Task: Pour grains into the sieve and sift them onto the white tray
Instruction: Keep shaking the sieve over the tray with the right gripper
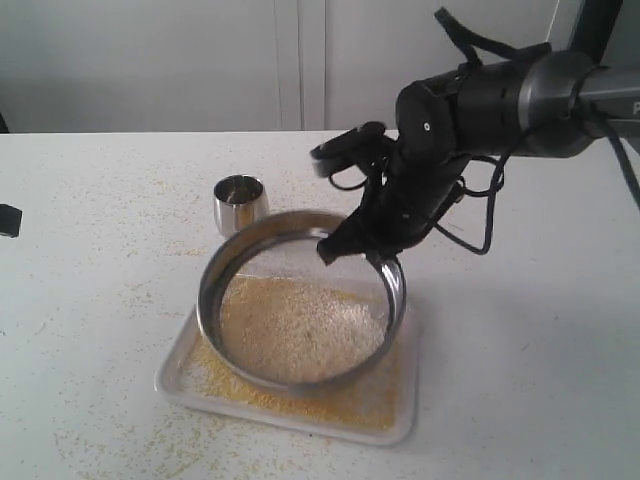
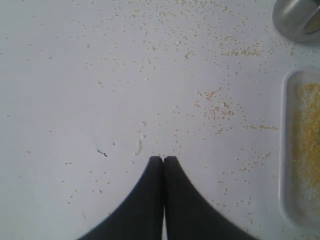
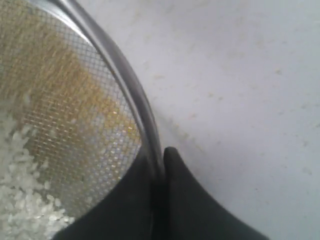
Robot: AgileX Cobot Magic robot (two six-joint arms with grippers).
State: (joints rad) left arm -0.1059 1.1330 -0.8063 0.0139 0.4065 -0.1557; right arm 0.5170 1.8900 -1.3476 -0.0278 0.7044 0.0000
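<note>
The steel sieve hangs tilted a little above the white tray. My right gripper is shut on the sieve's far rim, one finger inside the ring and one outside. Pale beige-white grains lie on the mesh, bunched as white coarse bits in the right wrist view. Yellow fine grains cover the tray under the sieve. My left gripper is shut on nothing, over bare table beside the tray's edge; in the exterior view only a dark bit of it shows at the left edge.
A small shiny steel cup stands upright on the table just behind the sieve, seen also as a cup in the left wrist view. Loose grains are scattered over the white table around the tray.
</note>
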